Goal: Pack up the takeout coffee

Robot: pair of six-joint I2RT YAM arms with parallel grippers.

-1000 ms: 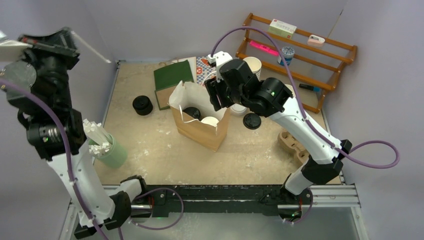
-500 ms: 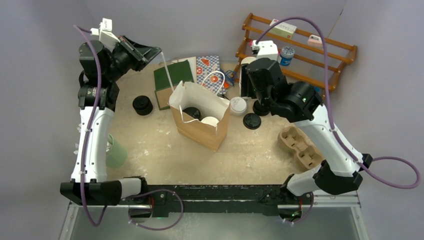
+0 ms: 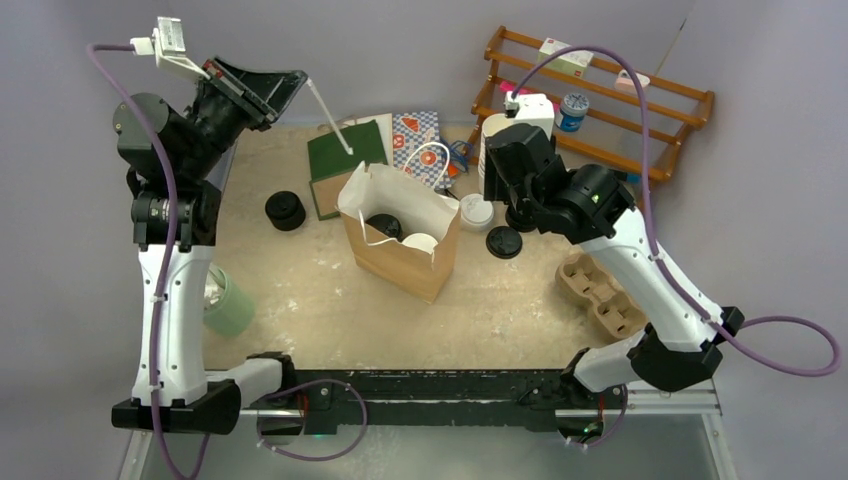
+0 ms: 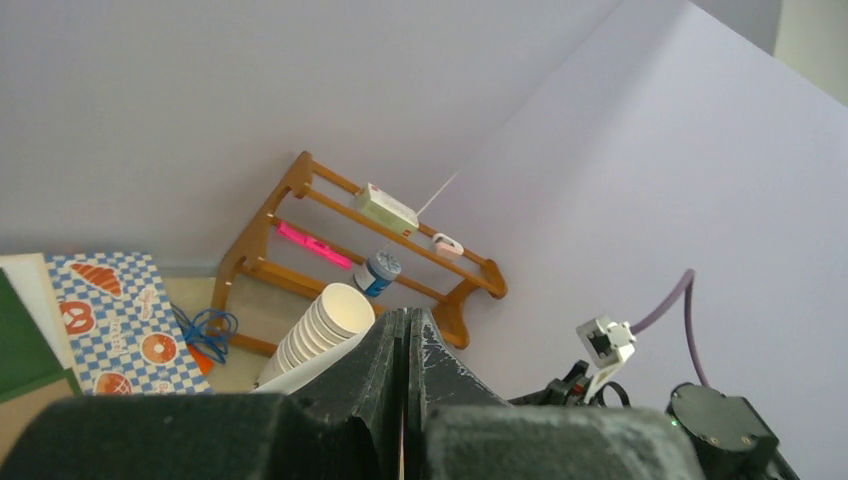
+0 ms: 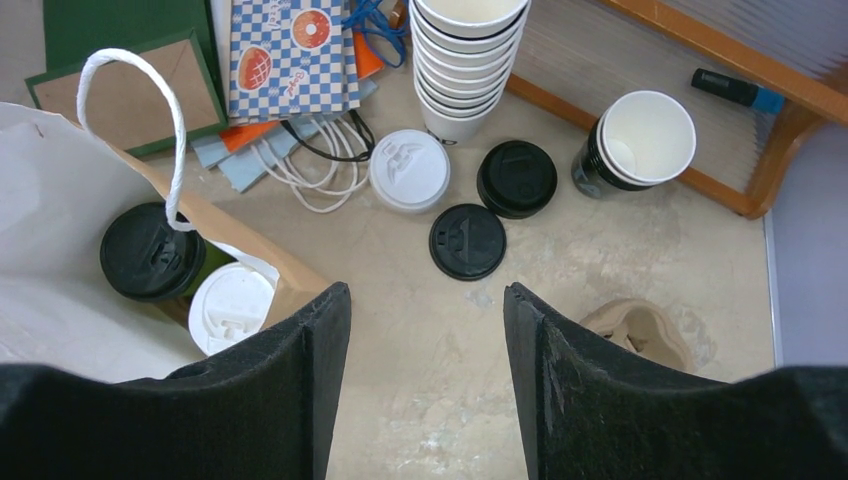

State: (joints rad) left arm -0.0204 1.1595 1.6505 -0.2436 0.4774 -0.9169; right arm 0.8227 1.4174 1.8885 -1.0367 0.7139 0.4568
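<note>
Black-lidded cup and white-lidded cup, bodies hidden in the paper bag, sit left of the open, empty right gripper; left gripper pinches a white stick.

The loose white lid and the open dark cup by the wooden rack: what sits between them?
A loose black lid lies flat between the white lid and the dark cup, seen in the right wrist view.

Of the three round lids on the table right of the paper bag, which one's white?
The round white plastic lid beside the tall stack of white paper cups, nearest the brown paper bag; the two black plastic lids lie further right.
</note>
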